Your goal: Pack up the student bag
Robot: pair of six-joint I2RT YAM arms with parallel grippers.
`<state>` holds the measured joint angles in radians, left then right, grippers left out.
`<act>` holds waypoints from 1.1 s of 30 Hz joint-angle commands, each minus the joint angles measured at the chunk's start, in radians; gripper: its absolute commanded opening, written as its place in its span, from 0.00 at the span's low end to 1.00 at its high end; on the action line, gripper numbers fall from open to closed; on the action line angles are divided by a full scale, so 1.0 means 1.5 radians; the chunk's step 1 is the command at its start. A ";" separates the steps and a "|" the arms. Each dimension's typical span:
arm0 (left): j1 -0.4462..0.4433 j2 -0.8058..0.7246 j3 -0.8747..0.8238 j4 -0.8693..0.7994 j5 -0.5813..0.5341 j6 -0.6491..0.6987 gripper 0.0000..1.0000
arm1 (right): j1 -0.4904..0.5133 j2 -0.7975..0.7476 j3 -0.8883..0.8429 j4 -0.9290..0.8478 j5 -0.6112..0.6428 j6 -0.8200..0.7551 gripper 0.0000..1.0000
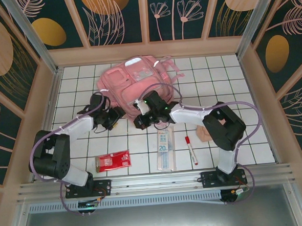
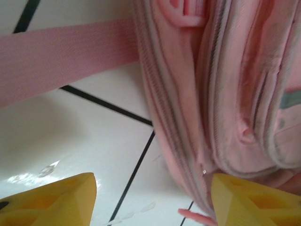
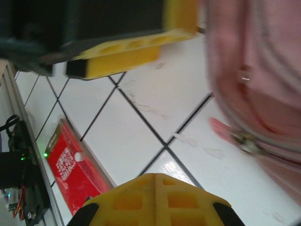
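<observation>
The student bag [image 1: 133, 81], a soft pink backpack, lies flat at the back middle of the tiled table. My left gripper [image 1: 112, 119] sits at its near left corner. In the left wrist view it [image 2: 153, 188] stands open with mostly tile between its yellow fingers [image 2: 61, 197], and the bag's zipped edge [image 2: 211, 94] rises just inside the right finger. A pink zip pull [image 2: 193, 216] lies by that finger. My right gripper [image 1: 140, 121] hovers at the bag's near edge. Its [image 3: 155, 176] jaws are shut on nothing, the bag [image 3: 263, 70] to their right, a pink zip pull [image 3: 225, 129] on the tile.
A pink strap [image 2: 61, 56] trails left across the tiles. On the near tiles lie a red packet [image 1: 113, 160], a clear ruler pack [image 1: 164, 149], a red marker [image 1: 190, 149] and a small beige pouch [image 1: 206, 134] under the right arm. Wooden walls enclose the table.
</observation>
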<state>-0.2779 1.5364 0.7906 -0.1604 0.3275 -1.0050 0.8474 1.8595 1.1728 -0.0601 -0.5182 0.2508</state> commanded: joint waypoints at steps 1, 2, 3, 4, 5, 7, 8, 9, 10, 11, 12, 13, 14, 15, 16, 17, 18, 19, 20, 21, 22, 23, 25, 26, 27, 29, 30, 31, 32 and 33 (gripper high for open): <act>-0.009 0.024 -0.007 0.067 -0.018 -0.069 0.61 | 0.020 0.019 0.036 -0.014 0.018 -0.030 0.00; -0.011 0.034 -0.002 0.064 -0.030 -0.068 0.60 | 0.025 0.019 0.037 -0.029 0.074 -0.030 0.00; -0.011 0.041 0.001 0.064 -0.037 -0.069 0.60 | 0.028 0.013 0.029 -0.038 0.128 -0.025 0.00; -0.012 0.047 0.002 0.067 -0.037 -0.073 0.60 | 0.029 0.006 0.016 -0.041 0.158 -0.020 0.01; -0.011 0.053 0.002 0.075 -0.030 -0.078 0.59 | 0.029 -0.005 -0.002 -0.040 0.192 -0.003 0.10; -0.015 0.058 0.002 0.087 -0.022 -0.086 0.58 | 0.033 -0.020 -0.024 -0.038 0.227 0.028 0.29; -0.017 0.059 0.004 0.090 -0.024 -0.089 0.57 | 0.042 -0.022 -0.025 -0.046 0.273 0.045 0.38; -0.019 0.061 0.005 0.095 -0.027 -0.091 0.56 | 0.052 -0.023 -0.025 -0.048 0.305 0.052 0.40; -0.021 0.064 0.006 0.099 -0.028 -0.093 0.54 | 0.057 -0.023 -0.025 -0.048 0.334 0.063 0.42; -0.023 0.069 0.007 0.106 -0.026 -0.098 0.52 | 0.058 -0.020 -0.025 -0.043 0.352 0.075 0.44; -0.024 0.075 0.009 0.112 -0.020 -0.101 0.50 | 0.055 -0.013 -0.019 -0.039 0.348 0.077 0.45; -0.024 0.079 0.012 0.114 -0.016 -0.099 0.47 | 0.053 -0.003 -0.008 -0.041 0.341 0.076 0.45; -0.024 0.084 0.016 0.113 -0.015 -0.096 0.44 | 0.052 0.010 0.006 -0.042 0.327 0.071 0.45; -0.024 0.087 0.019 0.112 -0.015 -0.093 0.41 | 0.052 0.021 0.021 -0.045 0.315 0.068 0.45; -0.024 0.088 0.020 0.113 -0.016 -0.090 0.36 | 0.053 0.033 0.036 -0.049 0.310 0.069 0.44; -0.023 0.089 0.022 0.113 -0.015 -0.089 0.28 | 0.053 0.039 0.046 -0.048 0.306 0.071 0.44; -0.024 0.090 0.022 0.114 -0.013 -0.090 0.21 | 0.054 0.043 0.054 -0.049 0.315 0.077 0.43; -0.024 0.090 0.022 0.117 -0.006 -0.089 0.16 | 0.054 0.046 0.062 -0.054 0.339 0.093 0.43; -0.024 0.089 0.022 0.118 -0.001 -0.088 0.12 | 0.053 0.049 0.069 -0.059 0.360 0.110 0.43; -0.024 0.086 0.020 0.117 0.002 -0.087 0.09 | 0.053 0.053 0.080 -0.069 0.394 0.128 0.43; -0.024 0.082 0.018 0.118 0.003 -0.086 0.06 | 0.052 0.062 0.091 -0.079 0.412 0.143 0.43; -0.024 0.077 0.015 0.118 0.003 -0.086 0.05 | 0.051 0.073 0.105 -0.087 0.415 0.156 0.42; -0.023 0.069 0.013 0.118 0.007 -0.083 0.01 | 0.053 0.097 0.133 -0.111 0.421 0.180 0.38; -0.023 0.065 0.014 0.115 0.010 -0.080 0.00 | 0.055 0.107 0.141 -0.115 0.425 0.187 0.35; -0.024 0.063 0.016 0.112 0.013 -0.076 0.00 | 0.058 0.113 0.148 -0.119 0.429 0.189 0.34; -0.023 0.060 0.018 0.111 0.018 -0.074 0.00 | 0.060 0.118 0.160 -0.128 0.436 0.200 0.27; -0.023 0.059 0.018 0.111 0.020 -0.072 0.00 | 0.060 0.117 0.159 -0.133 0.443 0.204 0.22; -0.023 0.059 0.018 0.111 0.021 -0.072 0.00 | 0.060 0.115 0.158 -0.136 0.449 0.207 0.18; -0.024 0.059 0.019 0.110 0.022 -0.072 0.00 | 0.059 0.114 0.159 -0.145 0.456 0.212 0.13; -0.024 0.058 0.023 0.107 0.019 -0.067 0.00 | 0.059 0.112 0.161 -0.156 0.461 0.213 0.10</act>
<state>-0.3103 1.6547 0.7990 0.0044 0.3210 -1.1114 0.9295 2.0136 1.3808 -0.2527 0.0967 0.5301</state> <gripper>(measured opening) 0.017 0.126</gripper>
